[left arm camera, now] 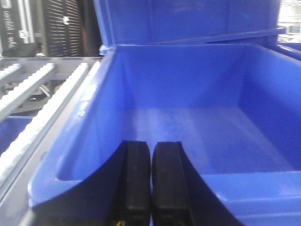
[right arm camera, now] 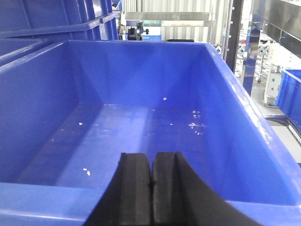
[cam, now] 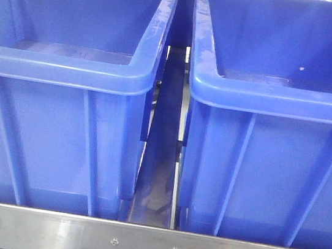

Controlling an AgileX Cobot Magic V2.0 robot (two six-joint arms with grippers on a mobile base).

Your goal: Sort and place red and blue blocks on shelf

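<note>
Behind the shelf (cam: 46,231) bar, 2 unlabelled blue bins (cam: 62,73) sit.

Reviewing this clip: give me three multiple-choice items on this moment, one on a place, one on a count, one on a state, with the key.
1. Where do the two small screws sit?
A. on the steel front bar
B. on a bin rim
C. on a roller rail

2. How many blue bins does the front view show?
A. one
B. two
C. four

3. How is the right pincer?
A. wide open
B. shut on a red block
C. shut, holding nothing

Key:
1 A, both screws are in the steel front bar.
2 B, left bin and right bin stand side by side.
3 C, the right pincer has its fingers touching, nothing between.
</note>
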